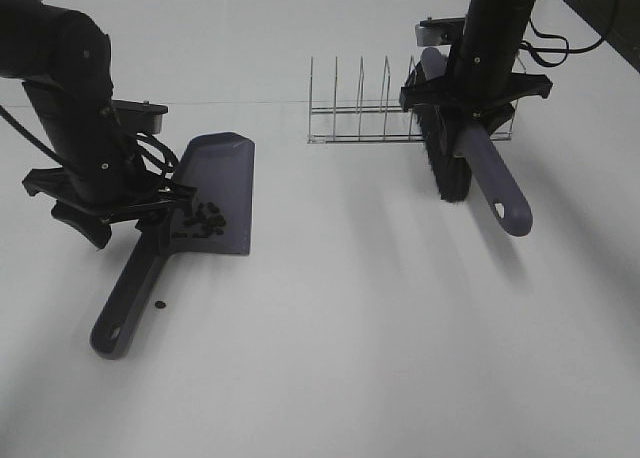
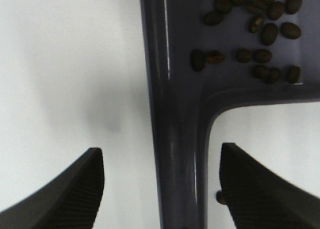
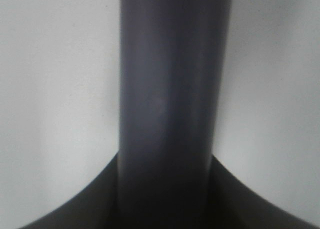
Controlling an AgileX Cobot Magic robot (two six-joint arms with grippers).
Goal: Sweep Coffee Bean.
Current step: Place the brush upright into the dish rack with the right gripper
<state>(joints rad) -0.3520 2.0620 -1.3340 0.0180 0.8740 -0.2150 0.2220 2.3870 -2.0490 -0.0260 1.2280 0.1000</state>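
Observation:
The purple-grey dustpan (image 1: 215, 183) lies on the white table at the left, its handle (image 1: 128, 298) pointing toward the front. Several dark coffee beans (image 1: 203, 219) lie in its pan; they also show in the left wrist view (image 2: 260, 34). One stray bean (image 1: 160, 302) lies on the table beside the handle, also in the left wrist view (image 2: 220, 197). My left gripper (image 1: 140, 213) (image 2: 162, 189) is open, its fingers (image 2: 75, 189) straddling the handle (image 2: 180, 154) without touching. My right gripper (image 1: 465, 103) is shut on the brush (image 1: 480, 168), held above the table; its handle (image 3: 170, 104) fills the right wrist view.
A wire rack (image 1: 385, 108) stands at the back middle, just behind and left of the brush. The table (image 1: 380, 318) is white and flat.

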